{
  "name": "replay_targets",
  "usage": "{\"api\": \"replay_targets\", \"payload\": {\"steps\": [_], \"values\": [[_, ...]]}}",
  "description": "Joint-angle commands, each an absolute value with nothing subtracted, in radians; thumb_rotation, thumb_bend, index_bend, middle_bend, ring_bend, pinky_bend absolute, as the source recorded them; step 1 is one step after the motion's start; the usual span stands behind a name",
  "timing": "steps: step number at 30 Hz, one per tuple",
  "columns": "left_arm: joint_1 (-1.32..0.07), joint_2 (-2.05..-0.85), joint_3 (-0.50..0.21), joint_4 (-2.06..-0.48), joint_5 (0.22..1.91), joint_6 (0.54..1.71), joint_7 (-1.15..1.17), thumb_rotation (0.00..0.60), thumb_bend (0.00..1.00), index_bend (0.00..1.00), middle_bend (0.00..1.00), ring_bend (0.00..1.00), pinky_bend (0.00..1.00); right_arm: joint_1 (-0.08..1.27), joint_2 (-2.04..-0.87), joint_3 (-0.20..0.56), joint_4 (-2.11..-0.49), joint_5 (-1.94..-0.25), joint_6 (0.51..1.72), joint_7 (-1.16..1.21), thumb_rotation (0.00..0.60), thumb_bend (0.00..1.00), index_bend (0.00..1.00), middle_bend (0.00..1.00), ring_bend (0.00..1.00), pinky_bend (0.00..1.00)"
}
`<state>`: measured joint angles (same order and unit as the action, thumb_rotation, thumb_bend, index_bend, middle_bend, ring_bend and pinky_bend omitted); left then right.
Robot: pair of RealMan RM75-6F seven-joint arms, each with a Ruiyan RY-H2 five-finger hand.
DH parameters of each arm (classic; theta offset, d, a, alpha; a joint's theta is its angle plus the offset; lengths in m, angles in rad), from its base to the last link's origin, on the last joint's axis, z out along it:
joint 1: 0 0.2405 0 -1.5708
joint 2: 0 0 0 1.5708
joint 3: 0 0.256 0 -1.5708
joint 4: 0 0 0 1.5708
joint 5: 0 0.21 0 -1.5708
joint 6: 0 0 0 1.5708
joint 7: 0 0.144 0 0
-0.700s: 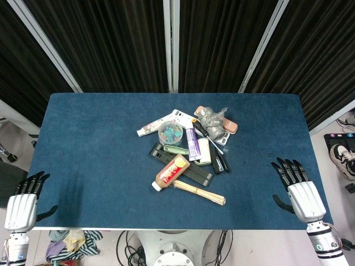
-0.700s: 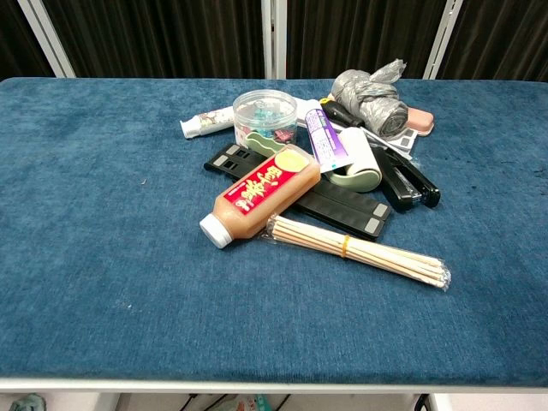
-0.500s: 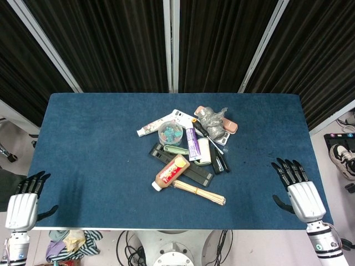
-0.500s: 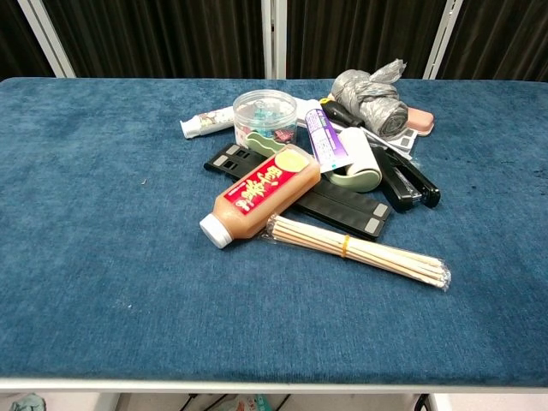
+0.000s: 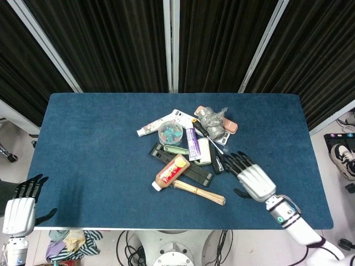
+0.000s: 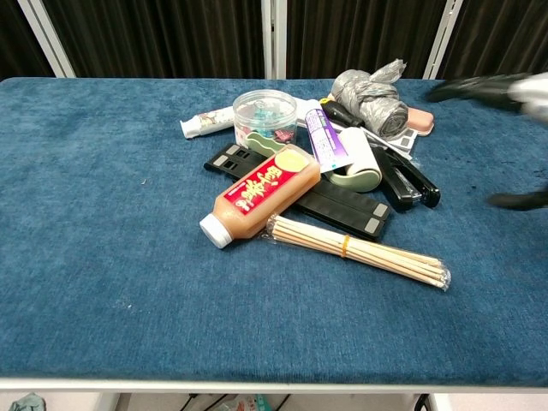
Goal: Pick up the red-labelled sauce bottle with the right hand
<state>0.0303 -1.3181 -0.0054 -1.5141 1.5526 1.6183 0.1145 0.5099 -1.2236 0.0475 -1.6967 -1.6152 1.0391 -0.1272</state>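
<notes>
The red-labelled sauce bottle (image 5: 171, 172) (image 6: 261, 193) lies on its side amid a pile of items, white cap toward the near left, its far end resting on a black flat stand (image 5: 191, 172). My right hand (image 5: 250, 177) (image 6: 505, 90) hovers open, fingers spread, to the right of the pile and apart from the bottle, close to the black stapler (image 5: 221, 163). It appears blurred at the right edge of the chest view. My left hand (image 5: 21, 206) stays open off the table's near left corner, holding nothing.
A bundle of wooden sticks (image 5: 198, 192) lies just in front of the bottle. Behind it are a clear tub of clips (image 5: 170, 132), a purple tube (image 5: 192, 143), a lint roller (image 5: 204, 151), a grey wrapped bundle (image 5: 212, 122) and a white tube (image 5: 151, 127). Blue cloth (image 5: 94, 144) covers the table.
My right hand has swung in from the table's near right edge toward the pile. My left hand has slipped slightly lower. The objects have not moved.
</notes>
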Motion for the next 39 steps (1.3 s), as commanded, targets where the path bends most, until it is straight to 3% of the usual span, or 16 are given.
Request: {"api": "replay_targets", "payload": {"steps": [1, 7, 14, 17, 18, 20, 23, 26, 30, 36, 39], "values": [[0.038, -1.319, -0.001, -1.516, 1.548, 1.622, 0.113, 0.600, 0.07, 0.18, 0.13, 0.14, 0.18, 0.799, -1.402, 0.193, -1.616, -1.466, 0.697, -0.200, 0.600, 0.15, 0.00, 0.00, 0.00, 0.00], [0.054, -1.316, 0.002, -1.507, 1.535, 1.629, 0.103, 0.600, 0.07, 0.18, 0.13, 0.14, 0.18, 0.981, -1.580, 0.239, -1.438, -1.330, 0.535, -0.327, 0.600, 0.15, 0.00, 0.00, 0.00, 0.00], [0.066, -1.320, 0.002, -1.492, 1.520, 1.630, 0.087, 0.600, 0.07, 0.18, 0.13, 0.14, 0.18, 1.089, -1.679, 0.228, -1.326, -1.186, 0.488, -0.444, 0.600, 0.15, 0.00, 0.01, 0.00, 0.00], [0.067, -1.322, 0.000, -1.487, 1.518, 1.628, 0.082, 0.600, 0.07, 0.18, 0.13, 0.14, 0.18, 1.122, -1.701, 0.216, -1.294, -1.118, 0.474, -0.471, 0.600, 0.17, 0.01, 0.08, 0.00, 0.00], [0.067, -1.322, -0.001, -1.486, 1.519, 1.629, 0.081, 0.600, 0.07, 0.18, 0.13, 0.14, 0.18, 1.130, -1.706, 0.210, -1.286, -1.103, 0.475, -0.480, 0.600, 0.18, 0.06, 0.13, 0.00, 0.00], [0.068, -1.323, -0.001, -1.483, 1.521, 1.632, 0.078, 0.600, 0.07, 0.18, 0.13, 0.14, 0.18, 1.138, -1.721, 0.201, -1.277, -1.096, 0.510, -0.498, 0.600, 0.23, 0.23, 0.28, 0.09, 0.03], [0.071, -1.324, -0.001, -1.480, 1.520, 1.631, 0.076, 0.600, 0.07, 0.18, 0.13, 0.14, 0.18, 1.121, -1.740, 0.201, -1.278, -1.146, 0.591, -0.474, 0.600, 0.33, 0.51, 0.55, 0.37, 0.20], [0.073, -1.324, -0.001, -1.480, 1.520, 1.632, 0.073, 0.600, 0.07, 0.18, 0.13, 0.14, 0.18, 1.094, -1.747, 0.211, -1.287, -1.234, 0.678, -0.382, 0.600, 0.36, 0.64, 0.62, 0.45, 0.29], [0.075, -1.324, -0.001, -1.483, 1.524, 1.637, 0.077, 0.600, 0.07, 0.18, 0.13, 0.14, 0.18, 1.061, -1.764, 0.228, -1.281, -1.387, 0.838, -0.193, 0.600, 0.37, 0.69, 0.64, 0.49, 0.37], [0.076, -1.320, -0.001, -1.496, 1.532, 1.642, 0.092, 0.600, 0.07, 0.18, 0.13, 0.14, 0.18, 1.026, -1.775, 0.259, -1.291, -1.581, 1.127, 0.077, 0.600, 0.37, 0.70, 0.64, 0.50, 0.39], [0.076, -1.317, -0.002, -1.501, 1.534, 1.641, 0.097, 0.600, 0.07, 0.18, 0.13, 0.14, 0.18, 1.015, -1.772, 0.270, -1.305, -1.613, 1.200, 0.126, 0.600, 0.37, 0.71, 0.63, 0.50, 0.39]]}}
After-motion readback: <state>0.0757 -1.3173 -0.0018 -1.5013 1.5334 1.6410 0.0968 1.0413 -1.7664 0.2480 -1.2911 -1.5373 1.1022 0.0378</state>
